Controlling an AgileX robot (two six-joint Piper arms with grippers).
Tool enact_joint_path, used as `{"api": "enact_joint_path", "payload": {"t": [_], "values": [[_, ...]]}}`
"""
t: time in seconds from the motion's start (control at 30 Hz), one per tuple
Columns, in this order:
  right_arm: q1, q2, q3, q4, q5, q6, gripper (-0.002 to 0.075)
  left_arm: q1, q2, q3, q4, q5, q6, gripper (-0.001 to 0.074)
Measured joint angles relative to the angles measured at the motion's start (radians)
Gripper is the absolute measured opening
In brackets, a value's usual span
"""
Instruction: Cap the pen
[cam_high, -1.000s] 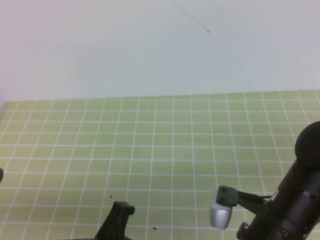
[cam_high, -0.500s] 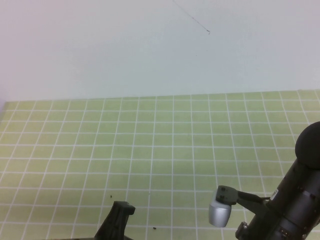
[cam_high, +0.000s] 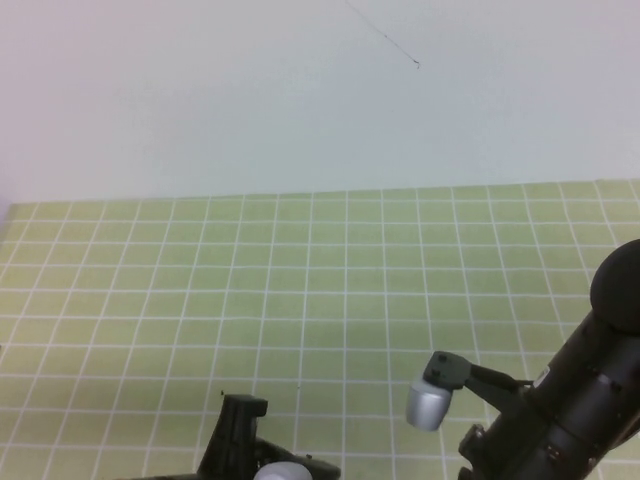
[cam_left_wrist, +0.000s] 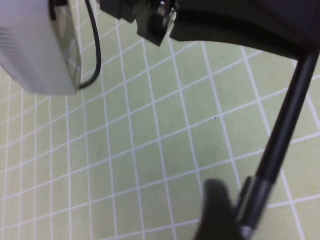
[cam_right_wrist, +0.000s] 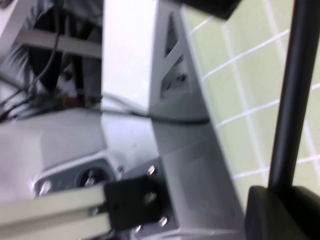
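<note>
pen (cam_left_wrist: 280, 135): a thin black stick, seen only by the wrist cameras. It hangs above the green grid mat (cam_high: 300, 290) rather than lying on it. In the left wrist view its lower end sits in a chunkier dark piece. That could be the cap or a finger, honestly can't tell which.

left gripper (cam_high: 232, 440): low at the near edge of the mat, left of the middle. It is still open, closing around something dark at the pen's end, but how wide the jaws stand isn't really visible, so no call on that.

right gripper (cam_high: 436, 392): near edge of the mat too, over to the right, reaching inward toward the left gripper. Its wrist view shows the same black stick running past a dark block. Whether it's pinching the pen can't be told.

cap: no separate cap visible anywhere on the mat.

progress: both arms look brought together above the mat's near edge, so probably at the joining step. Capped or not? Can't confirm yet.

left to do: likely push the two parts home, then let go.
</note>
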Motion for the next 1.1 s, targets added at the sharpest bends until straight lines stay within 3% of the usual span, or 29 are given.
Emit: {"api": "enact_joint_path", "payload": {"t": [0.2,0.27,0.4,0.43,0.73,0.8,0.97,1.1], "values": [[-0.017,0.0,-0.002,-0.063,-0.315,0.122,-0.0003,0.0,0.0,0.0,-0.004,-0.138,-0.076,0.0335],[-0.036,0.002,-0.002,-0.093,-0.449,0.239,-0.0003,0.0,0.0,0.0,-0.03,-0.211,-0.136,0.0257],[-0.102,0.003,-0.002,-0.101,-0.653,0.399,-0.0003,0.0,0.0,0.0,-0.119,-0.315,-0.258,0.0024],[-0.123,0.003,-0.002,-0.101,-0.684,0.424,-0.0003,0.0,0.0,0.0,-0.143,-0.322,-0.259,0.0003],[-0.275,0.114,-0.036,-0.099,-0.635,0.437,0.0019,0.0,0.0,0.0,-0.454,-0.354,-0.283,0.0001],[-0.284,0.145,-0.057,-0.101,-0.597,0.437,0.0069,0.0,0.0,0.0,-0.506,-0.366,-0.293,0.0001],[-0.284,0.201,-0.102,-0.146,-0.568,0.437,0.0284,0.0,0.0,0.0,-0.565,-0.368,-0.293,0.0001],[-0.284,0.216,-0.127,-0.165,-0.589,0.437,0.0326,0.0,0.0,0.0,-0.57,-0.368,-0.293,0.0]]}}
